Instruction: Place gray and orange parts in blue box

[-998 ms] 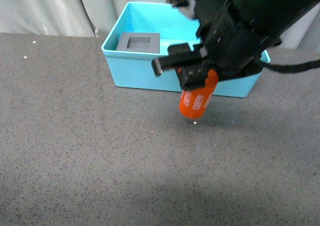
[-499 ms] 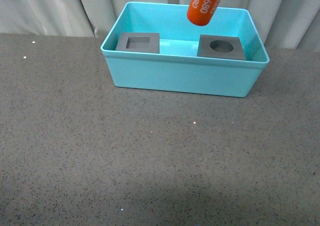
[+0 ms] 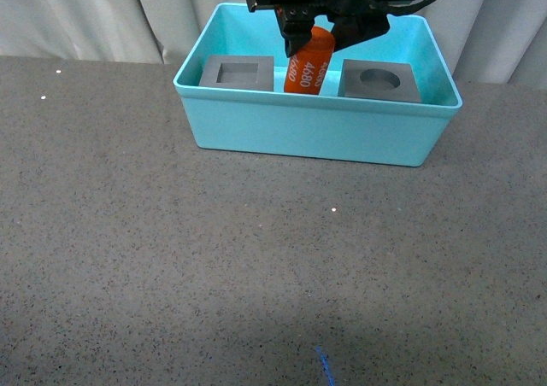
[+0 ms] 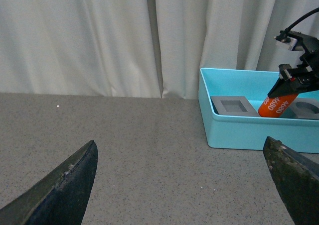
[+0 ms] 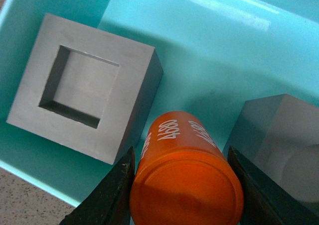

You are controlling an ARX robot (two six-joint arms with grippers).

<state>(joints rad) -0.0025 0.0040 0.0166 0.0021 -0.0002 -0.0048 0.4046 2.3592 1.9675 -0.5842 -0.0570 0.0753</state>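
Note:
The turquoise-blue box [image 3: 316, 134] stands at the back of the table. Inside it, the gray cube with a square recess [image 3: 237, 72] sits left and the gray cube with a round recess [image 3: 380, 82] sits right. My right gripper [image 3: 318, 29] is shut on the orange cylinder [image 3: 308, 61] marked "4680" and holds it tilted, lowered into the box between the two cubes. The right wrist view shows the cylinder [image 5: 187, 185] between the jaws, with the square-recess cube [image 5: 84, 105] and the round-recess cube [image 5: 281, 140] on either side. My left gripper [image 4: 182, 185] is open and empty over the table, away from the box [image 4: 249, 130].
White curtains [image 3: 94, 14] hang behind the table. The dark speckled tabletop [image 3: 214, 266] stretches in front of the box. A small blue mark [image 3: 323, 365] lies near the front edge.
My right gripper carried the orange cylinder from in front of the box, up over its rim, and has now lowered it inside between the two gray cubes.

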